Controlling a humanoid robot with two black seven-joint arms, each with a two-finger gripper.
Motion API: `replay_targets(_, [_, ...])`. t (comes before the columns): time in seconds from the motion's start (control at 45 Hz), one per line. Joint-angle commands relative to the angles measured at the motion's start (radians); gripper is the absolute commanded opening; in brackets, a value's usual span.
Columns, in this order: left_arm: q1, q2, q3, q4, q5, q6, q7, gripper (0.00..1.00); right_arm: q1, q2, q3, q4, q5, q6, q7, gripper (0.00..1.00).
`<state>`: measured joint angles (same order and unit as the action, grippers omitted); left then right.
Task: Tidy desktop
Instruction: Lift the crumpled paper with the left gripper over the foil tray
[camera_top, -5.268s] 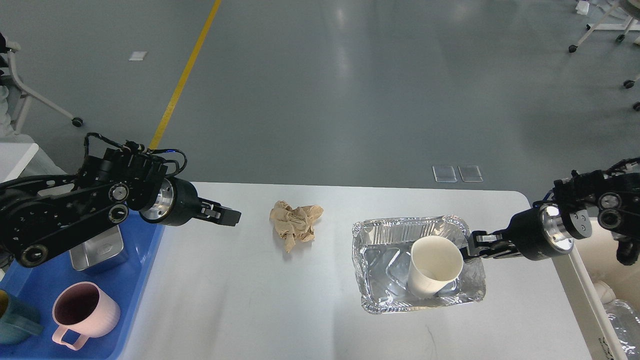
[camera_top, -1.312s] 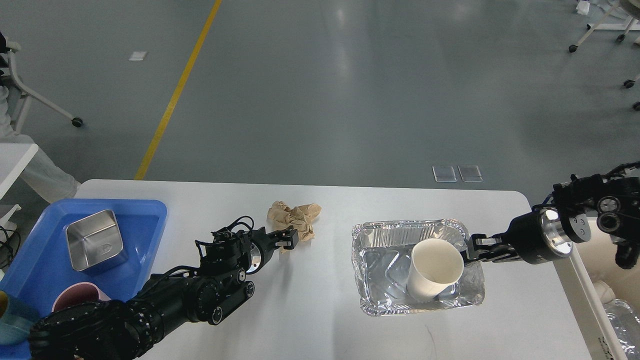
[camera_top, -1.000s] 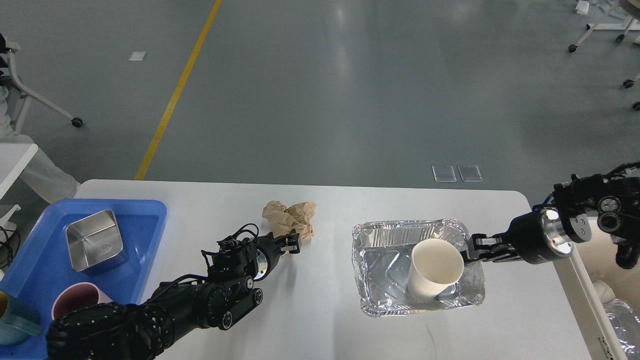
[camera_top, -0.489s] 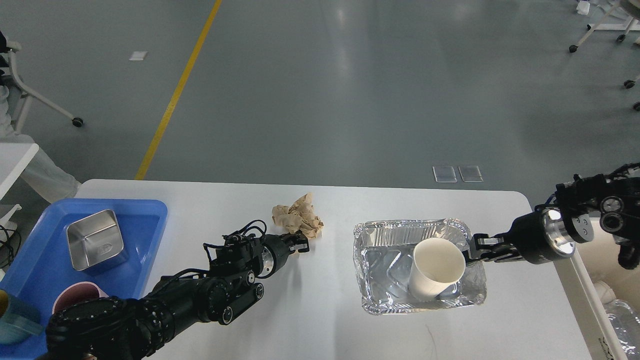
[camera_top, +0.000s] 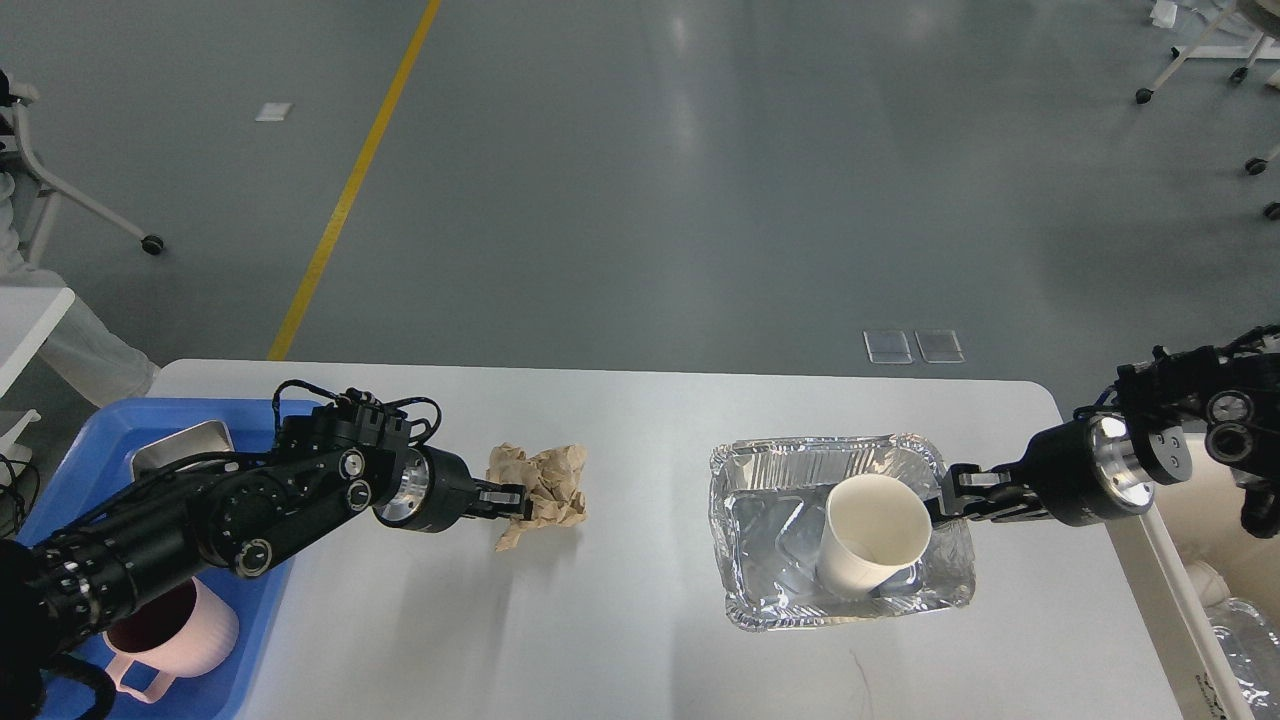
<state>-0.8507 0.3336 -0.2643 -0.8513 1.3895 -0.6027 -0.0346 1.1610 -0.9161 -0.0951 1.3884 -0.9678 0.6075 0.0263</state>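
Left pincer (camera_top: 512, 497) closed on the crumpled brown paper (camera_top: 540, 486), gripping its left side, paper lifted off the desk (camera_top: 620, 620) with a faint shadow under it. Paper hanging over the left-centre part of the desk, nearer the far edge than the near one. Left arm reaching in from the left, crossing above the blue tray (camera_top: 255, 640) at the desk's left edge.

On that tray: a steel square container (camera_top: 178, 447) toward the far left corner, mostly hidden behind the arm, and a pink mug (camera_top: 170, 632) toward the near right corner, handle pointing to the near edge.

Right pincer (camera_top: 948, 497) at the right rim of the foil tray (camera_top: 760, 490), fingers pressed close together at that rim; gripping the foil or merely touching it, cannot tell. Foil tray up above the right half of the desk, well apart from the paper, roughly midway between far and near edges, its right end close to the right edge. Inside the foil tray a white paper cup (camera_top: 875, 535), tilted with its open mouth facing up and toward the viewer, leaning in the right part of the tray just beside the pincer.

Desk itself white, with rounded far corners, filling the lower half of the head view, with grey floor beyond the far edge.
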Motion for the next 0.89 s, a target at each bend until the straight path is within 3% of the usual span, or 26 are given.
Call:
replay_targets(0.0, [-0.004,0.136,-0.065,-0.138,-0.003,-0.092,-0.002,0.00,-0.001,0.003,0.000,0.000,0.000,0.000,0.000,0.00])
replay_targets(0.2, [-0.022,0.271,-0.151,-0.258,-0.046,-0.256,-0.042,0.00,-0.001,0.008,0.002,-0.002,0.000,0.000,0.000,0.00])
replay_targets(0.445, [-0.068,0.429,-0.231,-0.347,-0.159,-0.356,-0.045,0.00,-0.004,0.002,0.000,-0.002,0.000,0.000,0.000,0.00])
replay_targets(0.711, [-0.237,0.535,-0.297,-0.357,-0.300,-0.357,-0.062,0.00,-0.004,0.011,0.002,-0.002,0.000,0.000,0.000,0.00])
replay_targets(0.867, [-0.333,0.522,-0.286,-0.357,-0.323,-0.357,-0.064,0.00,-0.004,0.016,0.002,-0.002,0.000,0.001,0.000,0.00])
